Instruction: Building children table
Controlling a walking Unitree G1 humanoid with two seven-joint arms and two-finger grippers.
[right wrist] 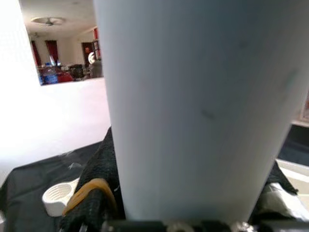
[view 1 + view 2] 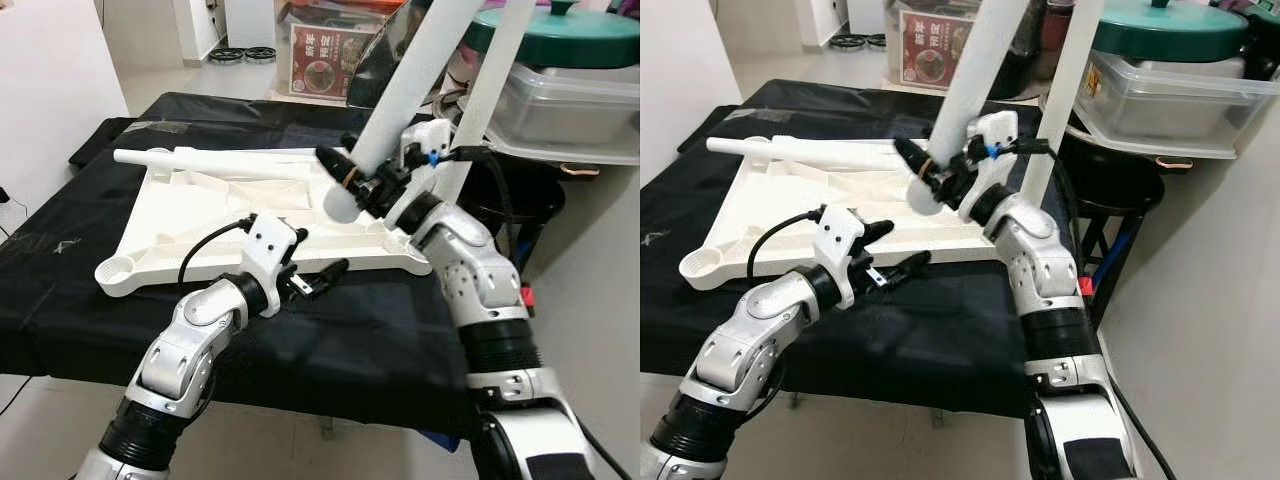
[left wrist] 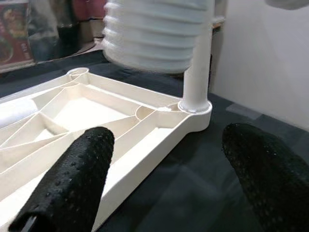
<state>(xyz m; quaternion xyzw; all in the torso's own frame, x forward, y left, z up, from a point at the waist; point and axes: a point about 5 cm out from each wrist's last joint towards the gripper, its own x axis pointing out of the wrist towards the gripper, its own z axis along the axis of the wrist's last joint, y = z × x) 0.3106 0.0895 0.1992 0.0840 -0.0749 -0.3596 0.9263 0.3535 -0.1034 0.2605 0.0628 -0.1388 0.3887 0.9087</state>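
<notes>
A white plastic tabletop (image 2: pixel 230 215) lies upside down on a black-clothed table (image 2: pixel 380 340). One white leg (image 2: pixel 490 90) stands upright in its near right corner socket (image 3: pixel 195 104). My right gripper (image 2: pixel 362 180) is shut on a second white leg (image 2: pixel 410 80), held tilted with its ribbed end (image 3: pixel 154 38) hovering well above the tabletop's right part. A third leg (image 2: pixel 200 160) lies flat along the tabletop's far side. My left gripper (image 2: pixel 318 256) is open with nothing between its fingers (image 3: pixel 72 183), at the tabletop's front edge, left of the standing leg.
A clear plastic box with a green lid (image 2: pixel 565 90) sits on a stand to the right, above a dark stool (image 2: pixel 1110 185). A red printed carton (image 2: pixel 325 60) stands on a raised surface behind the table. An unfilled corner socket (image 2: pixel 115 268) shows at the tabletop's near left.
</notes>
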